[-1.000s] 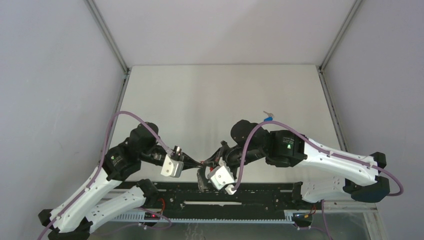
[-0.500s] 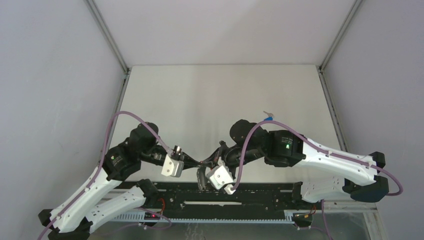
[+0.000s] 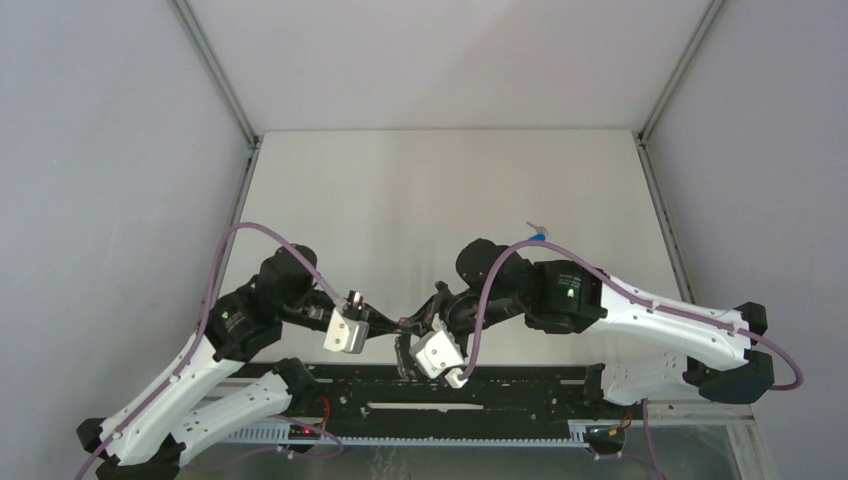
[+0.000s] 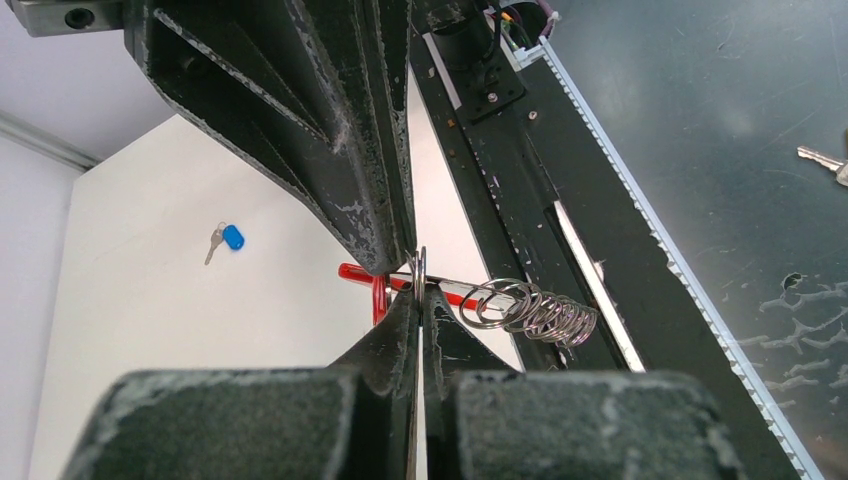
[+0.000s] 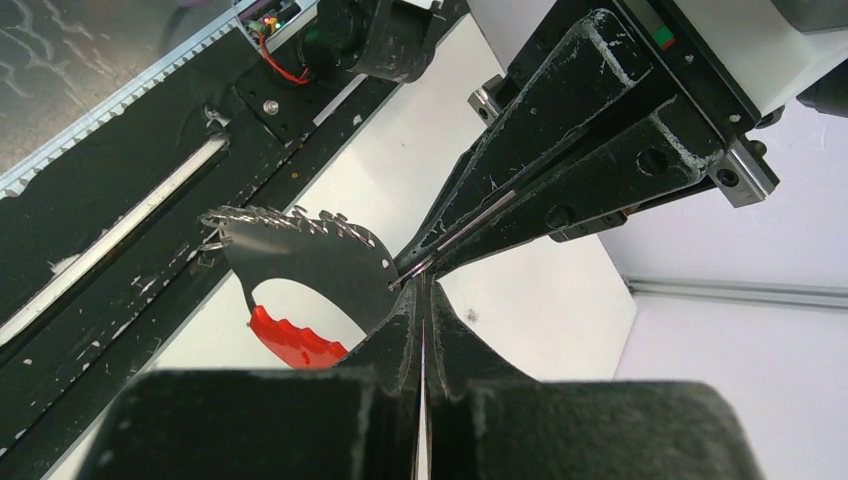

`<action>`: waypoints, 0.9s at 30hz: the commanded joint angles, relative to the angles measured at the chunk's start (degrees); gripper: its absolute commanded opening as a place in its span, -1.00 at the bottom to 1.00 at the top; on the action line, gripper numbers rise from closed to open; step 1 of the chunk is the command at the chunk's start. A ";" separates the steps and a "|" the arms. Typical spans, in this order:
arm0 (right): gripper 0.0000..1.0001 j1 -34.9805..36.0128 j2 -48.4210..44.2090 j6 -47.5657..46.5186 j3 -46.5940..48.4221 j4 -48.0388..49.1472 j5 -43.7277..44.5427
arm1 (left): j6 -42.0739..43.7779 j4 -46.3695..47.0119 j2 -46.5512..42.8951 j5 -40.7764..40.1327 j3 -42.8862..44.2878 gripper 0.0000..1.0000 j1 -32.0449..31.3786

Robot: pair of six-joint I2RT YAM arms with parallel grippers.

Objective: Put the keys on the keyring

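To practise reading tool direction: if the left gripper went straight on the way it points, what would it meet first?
Probably the right gripper, whose shut jaws meet it tip to tip at the keyring.

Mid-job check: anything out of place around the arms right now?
Yes. One silver key lies on the dark surface past the black rail, off the white table, at the left wrist view's right edge. The blue-tagged key lies on the table.

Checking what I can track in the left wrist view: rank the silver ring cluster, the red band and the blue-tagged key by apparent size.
1. Silver ring cluster, largest.
2. Red band, with only a small part showing.
3. Blue-tagged key, smallest, but it lies much farther from the camera, so its true size is unsure.
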 commanded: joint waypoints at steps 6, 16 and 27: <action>-1.00 0.65 0.53 1.13 -0.21 2.31 -0.86 | -0.48 0.63 0.17 -0.09 2.00 -0.99 -0.42; -1.00 0.45 1.36 2.95 0.34 3.28 -0.10 | 0.97 -0.21 -0.19 -0.08 1.93 -0.99 -0.37; -1.00 -0.58 2.53 6.35 1.66 3.72 -0.90 | 3.12 -1.35 -0.20 -0.71 1.84 -0.99 -0.42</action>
